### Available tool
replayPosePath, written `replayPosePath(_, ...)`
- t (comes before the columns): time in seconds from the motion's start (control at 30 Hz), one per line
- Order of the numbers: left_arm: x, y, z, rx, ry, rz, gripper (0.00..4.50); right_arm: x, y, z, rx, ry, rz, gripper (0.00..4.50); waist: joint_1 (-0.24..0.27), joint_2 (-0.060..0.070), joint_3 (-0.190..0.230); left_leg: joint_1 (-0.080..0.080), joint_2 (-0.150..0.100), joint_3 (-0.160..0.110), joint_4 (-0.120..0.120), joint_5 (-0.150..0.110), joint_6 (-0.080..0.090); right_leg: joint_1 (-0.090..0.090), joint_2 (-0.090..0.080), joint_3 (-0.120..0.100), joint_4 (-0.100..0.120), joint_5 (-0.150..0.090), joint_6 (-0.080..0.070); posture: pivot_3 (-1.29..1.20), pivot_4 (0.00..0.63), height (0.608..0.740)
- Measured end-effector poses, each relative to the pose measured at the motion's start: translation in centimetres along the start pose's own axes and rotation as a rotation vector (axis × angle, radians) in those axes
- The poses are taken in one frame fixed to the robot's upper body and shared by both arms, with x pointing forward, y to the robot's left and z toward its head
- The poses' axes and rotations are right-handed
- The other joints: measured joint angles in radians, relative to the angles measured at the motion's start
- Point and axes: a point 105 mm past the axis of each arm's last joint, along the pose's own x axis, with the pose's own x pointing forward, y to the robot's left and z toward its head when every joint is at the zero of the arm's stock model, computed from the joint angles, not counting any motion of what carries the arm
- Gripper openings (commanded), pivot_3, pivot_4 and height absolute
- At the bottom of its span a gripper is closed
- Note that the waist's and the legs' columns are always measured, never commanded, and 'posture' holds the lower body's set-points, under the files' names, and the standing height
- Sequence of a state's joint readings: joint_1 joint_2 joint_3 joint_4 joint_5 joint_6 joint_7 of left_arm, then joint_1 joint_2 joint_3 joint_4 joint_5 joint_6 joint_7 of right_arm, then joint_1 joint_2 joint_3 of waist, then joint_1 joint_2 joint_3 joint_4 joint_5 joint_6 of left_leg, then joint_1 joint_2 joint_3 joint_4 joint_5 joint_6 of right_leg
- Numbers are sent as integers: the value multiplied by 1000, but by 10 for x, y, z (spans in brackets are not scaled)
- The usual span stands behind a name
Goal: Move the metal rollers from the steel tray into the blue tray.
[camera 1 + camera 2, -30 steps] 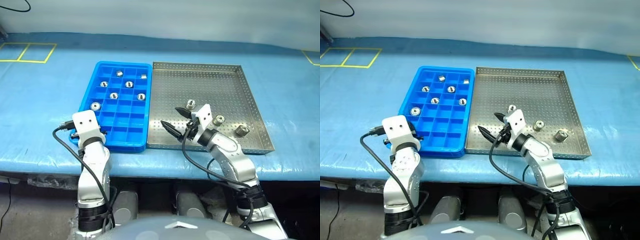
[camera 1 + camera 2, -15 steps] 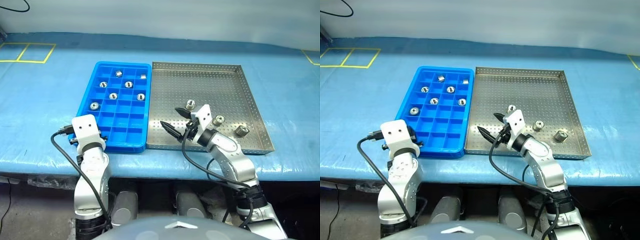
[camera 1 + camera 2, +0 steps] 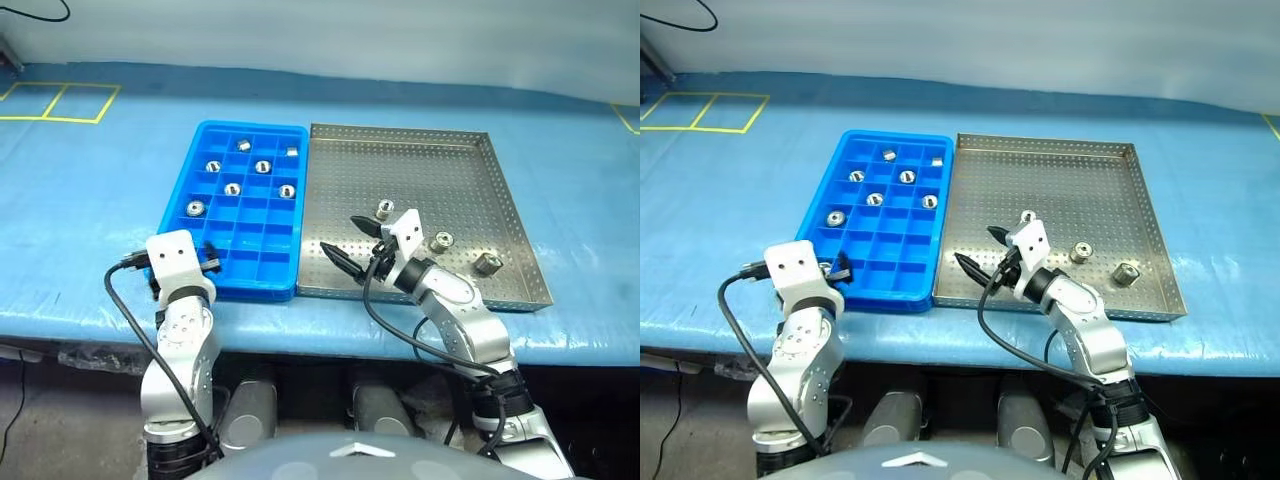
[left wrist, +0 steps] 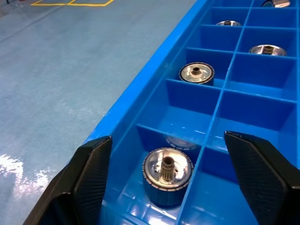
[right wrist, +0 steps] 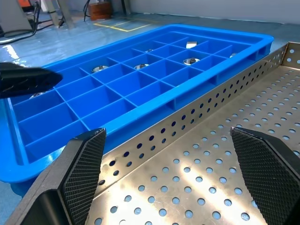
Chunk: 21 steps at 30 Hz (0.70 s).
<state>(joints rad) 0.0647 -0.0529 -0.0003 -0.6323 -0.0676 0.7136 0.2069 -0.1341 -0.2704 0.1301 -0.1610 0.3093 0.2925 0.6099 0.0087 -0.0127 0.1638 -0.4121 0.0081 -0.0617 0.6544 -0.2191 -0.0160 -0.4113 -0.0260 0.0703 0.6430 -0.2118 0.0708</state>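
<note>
Bright, even light falls from overhead. The blue worktop shows soft white sheen near its front edge, seen as a pale glare patch in the left wrist view. The steel tray gleams along its perforated wall. The roller nearest the left hand reflects sharp highlights. Shadows are faint and short. Far cells look slightly soft.

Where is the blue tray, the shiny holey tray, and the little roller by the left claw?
blue tray [image 3: 196,133], left eye view, far rim.
steel tray [image 3: 420,170], left eye view, bare perforated floor.
metal roller [image 4: 168,169], left wrist view, its top face, standing in a near cell.
</note>
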Motion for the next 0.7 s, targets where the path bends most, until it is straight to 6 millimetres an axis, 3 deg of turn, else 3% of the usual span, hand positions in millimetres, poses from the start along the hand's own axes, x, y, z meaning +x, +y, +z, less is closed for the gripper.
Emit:
replayPosePath(0.13, 5, -35, 41, -73, -188, -239, 4016, -3, 0, 3, 71, -40, -10, 4500, -7, -1, 1, 0, 0, 1, -1, 0, 0, 0, 0, 1, 0, 0, 0, 57, 150, 740)
replayPosePath(0.27, 10, -56, 56, -44, -268, -395, 4016, -6, 0, 22, 117, -124, -13, 4500, -21, -1, 1, 0, 0, 0, -4, 0, 1, -1, 1, 1, 0, 0, 0, 0, 150, 740)
replayPosePath(0.47, 29, -83, 43, 79, -238, -549, 4016, -14, -13, 39, 129, -182, -102, 4500, -37, -1, 1, 1, 0, 0, -4, 0, 1, -1, 1, 1, 0, 0, 0, -56, 150, 740)
replayPosePath(0.6, 34, -103, 19, 143, -200, -648, 4016, -16, -24, 38, 103, -165, -193, 4500, -50, -1, 1, 0, 0, 1, -4, 0, 1, -1, 1, 2, -1, 1, 0, -74, 150, 740)
replayPosePath(0.7, 37, -120, 15, 149, -204, -717, 4016, -15, -30, 40, 77, -157, -245, 4500, -55, -1, 1, 0, 0, 1, -4, 0, 1, -2, 1, 2, 0, 1, 0, -104, 150, 740)
